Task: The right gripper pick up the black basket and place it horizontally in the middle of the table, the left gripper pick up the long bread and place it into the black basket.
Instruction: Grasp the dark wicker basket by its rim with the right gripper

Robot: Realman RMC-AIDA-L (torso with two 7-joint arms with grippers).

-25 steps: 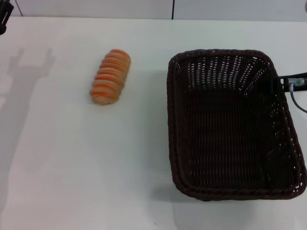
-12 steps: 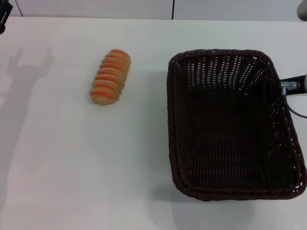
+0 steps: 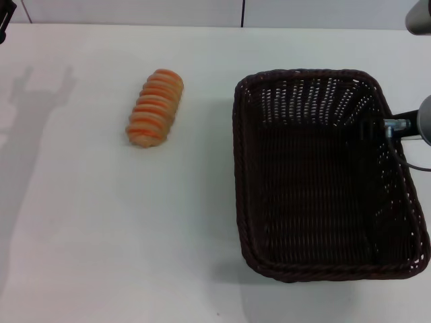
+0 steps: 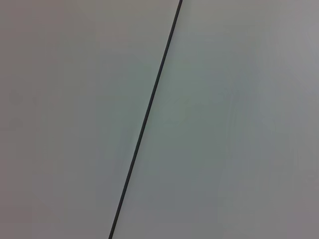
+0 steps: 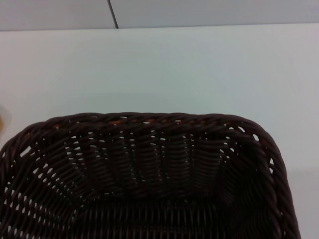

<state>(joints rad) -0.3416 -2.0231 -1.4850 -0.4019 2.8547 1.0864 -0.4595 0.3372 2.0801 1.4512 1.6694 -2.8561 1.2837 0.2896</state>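
The black basket (image 3: 323,175) stands on the right side of the white table (image 3: 101,235), open side up and empty. The long bread (image 3: 155,108) lies left of it, apart from it, on the bare tabletop. My right gripper (image 3: 374,126) is at the basket's right rim, with its silver connector (image 3: 394,124) and thin cable just outside the rim. The right wrist view looks down into the basket (image 5: 144,174). My left gripper (image 3: 5,15) shows only as a black tip at the far left corner, well away from the bread.
The table's back edge meets a pale wall with a dark seam (image 3: 242,12). The left wrist view shows only pale panels with a dark seam (image 4: 144,119). The left arm's shadow (image 3: 27,114) falls on the table's left side.
My right arm end has moved inward to the basket's right rim, and more of the grey arm shows at the right edge. The basket has shifted very slightly left. The bread has not moved.
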